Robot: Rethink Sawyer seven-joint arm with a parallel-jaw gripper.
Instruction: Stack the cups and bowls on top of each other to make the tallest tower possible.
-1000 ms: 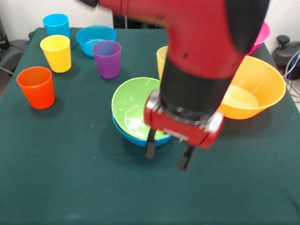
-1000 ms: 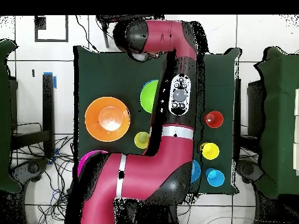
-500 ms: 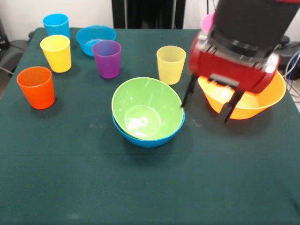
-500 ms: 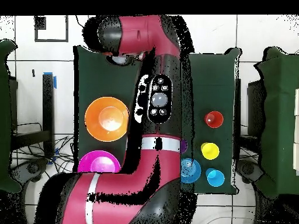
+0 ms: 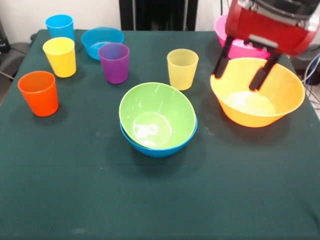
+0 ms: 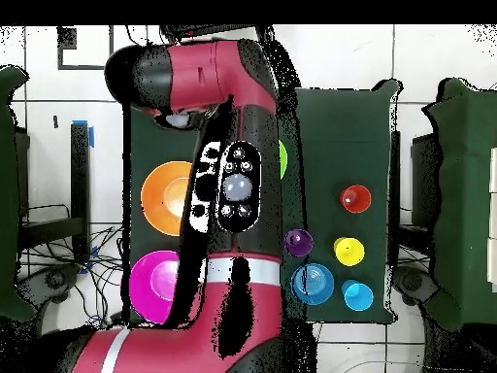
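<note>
The gripper (image 5: 241, 76) is seen hanging over the near-left rim of the large orange-yellow bowl (image 5: 260, 102), its jaws spread wide with nothing between them. The two dark fingers (image 5: 220, 58) are shown above the bowl's edge; whether they touch it cannot be told. Just behind that bowl the large pink bowl (image 5: 239, 46) is partly hidden by the red gripper body. At the middle of the green worktop (image 5: 160, 200) the medium green bowl (image 5: 156, 116) is nested, tilted, in the medium blue bowl (image 5: 150, 148) (only these two are stacked). The pale yellow-green cup (image 5: 182, 68) stands upright just behind them. Set apart to the left are the purple cup (image 5: 114, 62), yellow cup (image 5: 60, 56), orange cup (image 5: 38, 93), blue cup (image 5: 60, 26) and small shallow blue bowl (image 5: 101, 40).
</note>
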